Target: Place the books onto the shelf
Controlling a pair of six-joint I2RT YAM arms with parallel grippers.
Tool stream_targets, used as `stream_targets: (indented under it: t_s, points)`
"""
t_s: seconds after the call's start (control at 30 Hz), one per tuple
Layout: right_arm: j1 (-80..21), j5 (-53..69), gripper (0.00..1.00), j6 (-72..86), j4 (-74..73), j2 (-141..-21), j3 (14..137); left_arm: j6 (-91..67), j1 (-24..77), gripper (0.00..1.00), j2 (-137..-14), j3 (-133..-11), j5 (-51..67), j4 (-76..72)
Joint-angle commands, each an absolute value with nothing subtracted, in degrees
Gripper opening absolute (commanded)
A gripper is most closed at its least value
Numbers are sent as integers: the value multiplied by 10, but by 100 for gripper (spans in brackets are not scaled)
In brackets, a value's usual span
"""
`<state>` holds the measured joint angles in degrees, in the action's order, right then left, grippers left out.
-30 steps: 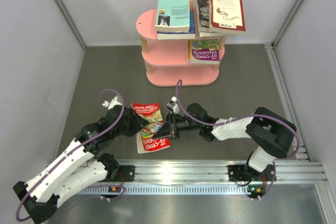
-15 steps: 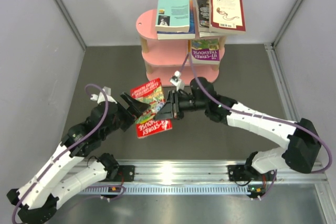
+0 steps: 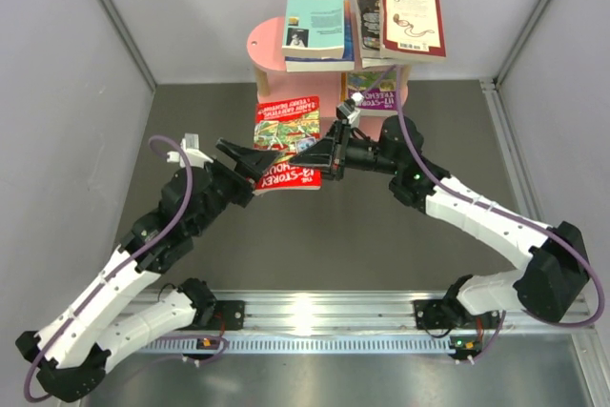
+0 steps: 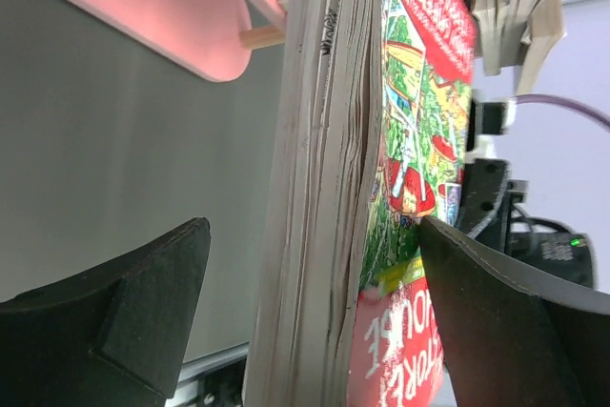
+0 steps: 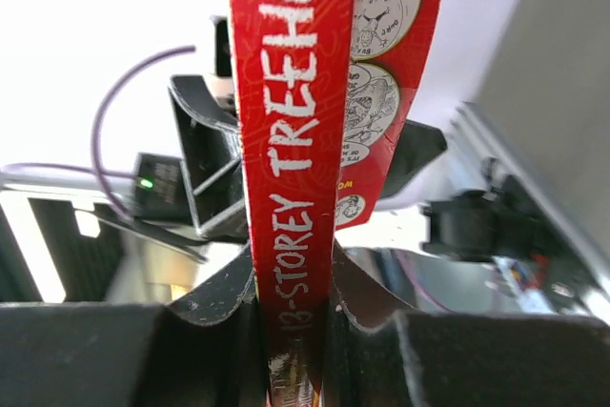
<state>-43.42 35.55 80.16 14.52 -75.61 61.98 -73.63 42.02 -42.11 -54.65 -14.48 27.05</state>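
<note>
From above, the right gripper pinches the right edge of a red Treehouse book. The book is up off the grey table, close in front of the pink shelf. The left gripper is at the book's left edge with its fingers spread wide. On the shelf's top board are a teal book, a maroon-and-cream book and a dark book between those 2. A purple-green book is on the middle board.

From the left wrist, the left gripper is wide, with 1 black finger on each side of the red book. There is a gap between the left finger and the pages. The shelf shows pink at the top.

From the right wrist, the right gripper squeezes the spine of the red book tight between both fingers.
</note>
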Motion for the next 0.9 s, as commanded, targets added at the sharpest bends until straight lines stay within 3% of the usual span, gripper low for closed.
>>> stream_targets:
  t_s: [0.0, 0.17, 0.3, 0.4, 0.43, 0.6, 0.8, 0.87]
  points:
    - [-421, 336, 0, 966, 459, -716, 610, -736, 425, 95, -446, -541, -107, 259]
    - [-417, 323, 0, 996, 483, -720, 631, -757, 425, 94, -439, -519, -100, 226]
    - [-415, 323, 0, 998, 483, -715, 632, -772, 425, 78, -425, -522, -113, 228]
    - [-413, 329, 0, 976, 450, -704, 634, -766, 425, 45, -420, -542, -128, 257]
    - [-413, 330, 0, 963, 433, -699, 635, -763, 425, 28, -422, -555, -134, 265]
    - [-412, 326, 0, 947, 411, -689, 633, -750, 425, 1, -441, -595, -132, 329]
    - [-399, 326, 0, 897, 323, -672, 665, -677, 425, 0, -519, -737, -137, 436]
    - [-391, 333, 15, 880, 295, -666, 685, -629, 425, 0, -553, -799, -138, 439]
